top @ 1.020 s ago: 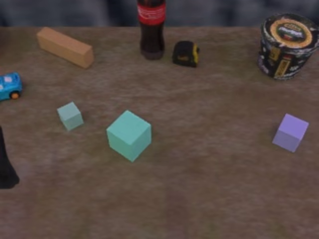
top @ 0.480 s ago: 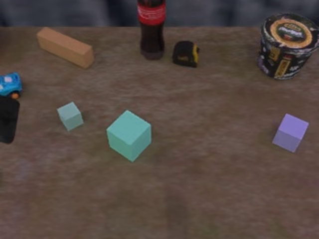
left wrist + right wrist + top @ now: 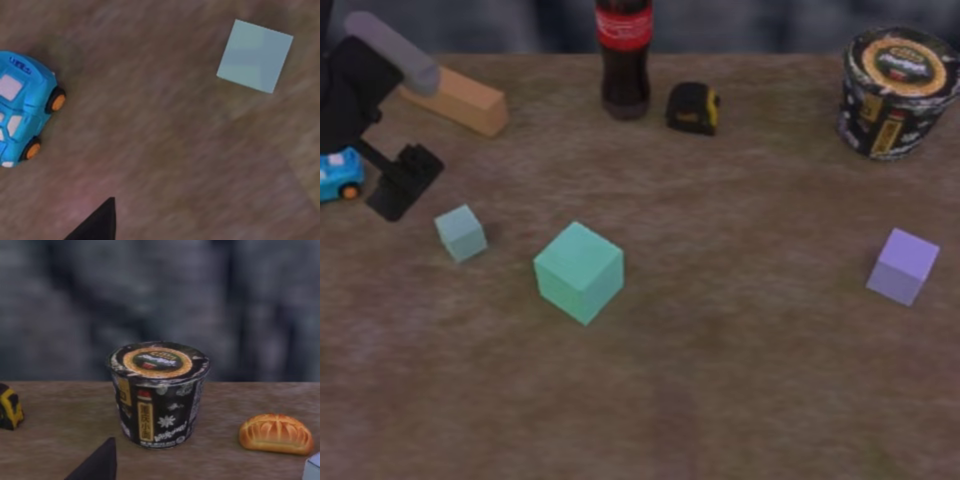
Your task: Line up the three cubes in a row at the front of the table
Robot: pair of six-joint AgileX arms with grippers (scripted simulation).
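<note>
The left gripper (image 3: pixel 405 185) hangs over the left side of the mottled brown table (image 3: pixel 720 380), between the blue toy car (image 3: pixel 338 172) and the small pale teal cube (image 3: pixel 460 233); its jaw state cannot be told. The large teal cube (image 3: pixel 578 271) sits just right of the small one, and the mid-sized lavender cube (image 3: pixel 903 265) lies well apart near the right edge.

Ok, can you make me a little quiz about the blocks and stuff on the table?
1. True or false: the big teal cube touches the small pale cube.
2. Which cube sits farthest to the table's right? A) big teal B) small pale C) purple cube
3. Fill in: the left gripper hovers between the small pale cube and the blue toy ____.

Key: 1 false, they sit apart. 2 C. 3 car.
</note>
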